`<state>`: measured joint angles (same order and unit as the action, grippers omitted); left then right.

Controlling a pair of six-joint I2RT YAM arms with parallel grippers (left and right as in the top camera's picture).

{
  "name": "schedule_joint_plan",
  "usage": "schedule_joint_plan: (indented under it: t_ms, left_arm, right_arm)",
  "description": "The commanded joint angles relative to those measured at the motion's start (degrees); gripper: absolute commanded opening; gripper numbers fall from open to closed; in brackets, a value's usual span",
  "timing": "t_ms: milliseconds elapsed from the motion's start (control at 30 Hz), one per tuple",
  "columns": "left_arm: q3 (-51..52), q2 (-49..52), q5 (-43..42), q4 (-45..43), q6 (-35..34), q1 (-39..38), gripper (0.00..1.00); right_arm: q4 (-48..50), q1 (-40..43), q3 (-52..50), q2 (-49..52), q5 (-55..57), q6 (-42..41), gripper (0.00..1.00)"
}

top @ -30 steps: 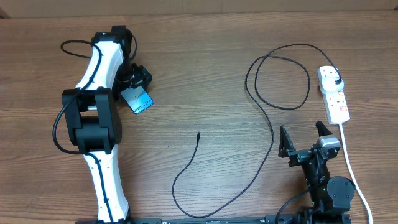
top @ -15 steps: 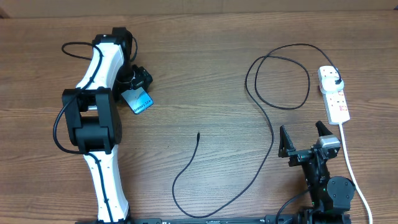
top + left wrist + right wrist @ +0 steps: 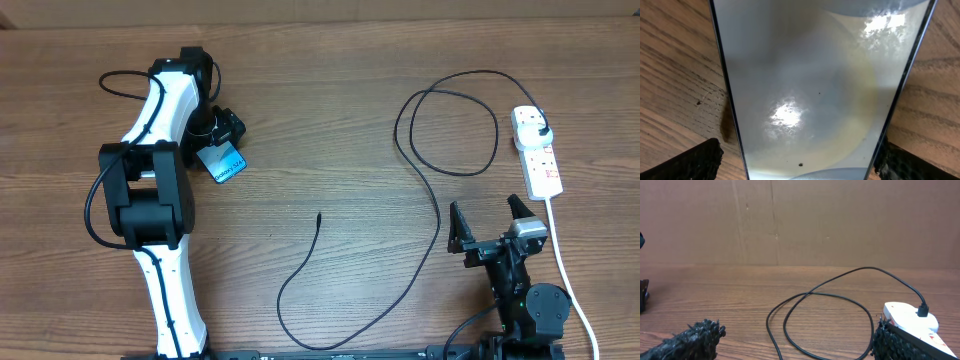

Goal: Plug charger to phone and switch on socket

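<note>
Left fingers [image 3: 695,161] spread wide, straddling the phone [image 3: 224,162], which lies flat on the worktop [image 3: 330,120]; nothing gripped. Right fingers [image 3: 458,230] wide open, empty, near the socket [image 3: 540,165]. Charger [image 3: 541,131] plugged into the socket; connector tip [image 3: 318,217] loose mid-worktop.

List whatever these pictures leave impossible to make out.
- Phone port: in the overhead view the left arm covers one end and the other is too small. The left wrist view cuts off both ends.
- Socket switches: too small to read overhead, and cropped at the frame edge in the right wrist view.
- Charger tip: too small overhead to tell its orientation.
</note>
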<state>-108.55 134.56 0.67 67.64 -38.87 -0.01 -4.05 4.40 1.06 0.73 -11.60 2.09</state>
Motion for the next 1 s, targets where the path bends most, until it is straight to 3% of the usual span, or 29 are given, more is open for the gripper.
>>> schedule_joint_plan:
  t_ms: [0,967]
  left_arm:
    - [2.08,1.09,0.94,-0.07,-0.59,-0.07,1.00]
    - [6.36,1.09,0.85,-8.39,-0.57,-0.07,1.00]
  right_arm:
    - [0.31,-0.28,-0.61,-0.57,0.44,-0.20,1.00]
    - [0.31,-0.28,-0.59,-0.57,0.44,-0.20,1.00]
